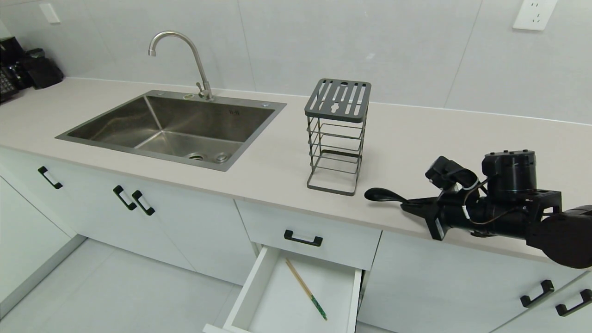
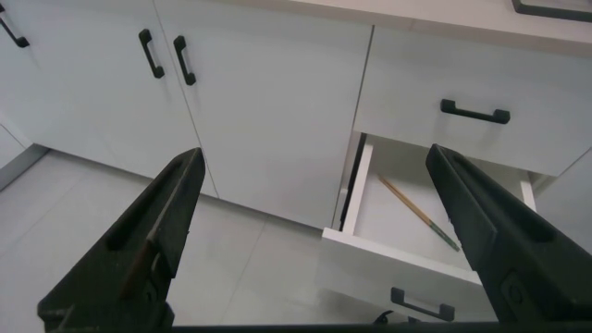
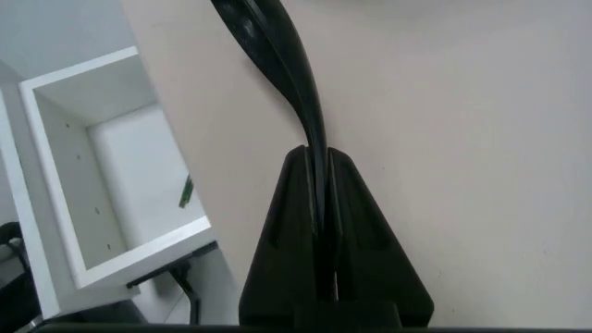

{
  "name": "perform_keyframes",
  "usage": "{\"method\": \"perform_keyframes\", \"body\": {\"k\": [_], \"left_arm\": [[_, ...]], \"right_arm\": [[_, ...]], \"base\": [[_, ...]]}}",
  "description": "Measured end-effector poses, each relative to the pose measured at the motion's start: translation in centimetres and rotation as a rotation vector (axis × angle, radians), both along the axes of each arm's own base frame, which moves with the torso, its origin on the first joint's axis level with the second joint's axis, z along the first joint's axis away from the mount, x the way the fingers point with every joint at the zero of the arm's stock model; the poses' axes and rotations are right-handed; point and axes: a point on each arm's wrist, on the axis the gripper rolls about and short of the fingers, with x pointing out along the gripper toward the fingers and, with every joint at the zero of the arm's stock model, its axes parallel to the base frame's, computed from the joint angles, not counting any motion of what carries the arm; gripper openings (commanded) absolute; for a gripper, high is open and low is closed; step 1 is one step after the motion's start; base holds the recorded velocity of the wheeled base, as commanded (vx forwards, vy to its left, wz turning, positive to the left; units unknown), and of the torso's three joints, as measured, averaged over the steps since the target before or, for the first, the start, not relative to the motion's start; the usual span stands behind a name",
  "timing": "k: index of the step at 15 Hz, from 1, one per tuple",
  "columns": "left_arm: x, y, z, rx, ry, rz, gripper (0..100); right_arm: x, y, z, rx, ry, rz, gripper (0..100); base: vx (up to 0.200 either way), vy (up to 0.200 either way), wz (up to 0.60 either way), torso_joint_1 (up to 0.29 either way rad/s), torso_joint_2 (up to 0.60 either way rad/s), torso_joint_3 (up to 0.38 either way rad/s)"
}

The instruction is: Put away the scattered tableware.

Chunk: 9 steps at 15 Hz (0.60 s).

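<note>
Head view: the right tool point(image 1: 411, 203) sits at 4 o'clock from a wire cutlery rack point(image 1: 336, 138), low over the front edge of the pale, matte desk point(image 1: 416, 138). Its two flat black fingers are pressed together on the thin handle of a glossy black spoon point(image 1: 384, 195). The spoon's oval bowl points toward 9 o'clock, and the handle curves gently into the grip. I cannot tell whether the bowl touches the desk.

The rack is a tall box of grey metal rods with a slotted flat top, and it stands upright. At 9 o'clock from it lies a rectangular brushed-steel sink point(image 1: 115, 120) with a curved gooseneck faucet point(image 1: 185, 51).

At 6 o'clock from the rack, a smooth white drawer point(image 1: 249, 296) is pulled open. Slim wooden chopsticks point(image 1: 305, 289) with green ends lie slantwise on its floor.

In the left wrist view, the left tool point(image 2: 313, 157) has its dark, wedge-shaped fingers wide apart and holds nothing. It faces the white cabinet fronts and the open drawer.
</note>
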Motion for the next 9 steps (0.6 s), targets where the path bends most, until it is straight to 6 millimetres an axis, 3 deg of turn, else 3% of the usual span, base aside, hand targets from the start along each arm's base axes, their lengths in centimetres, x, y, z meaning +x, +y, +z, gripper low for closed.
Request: {"method": "perform_keyframes", "body": {"k": [9], "left_arm": [[0.0,0.0,0.0,0.000,0.000,0.000,100]], "right_arm": [[-6.3,2.9,0.5,-0.008,-0.004,0.116,0]], "base": [[0.000,0.000,0.00,0.000,0.00,0.000]]}}
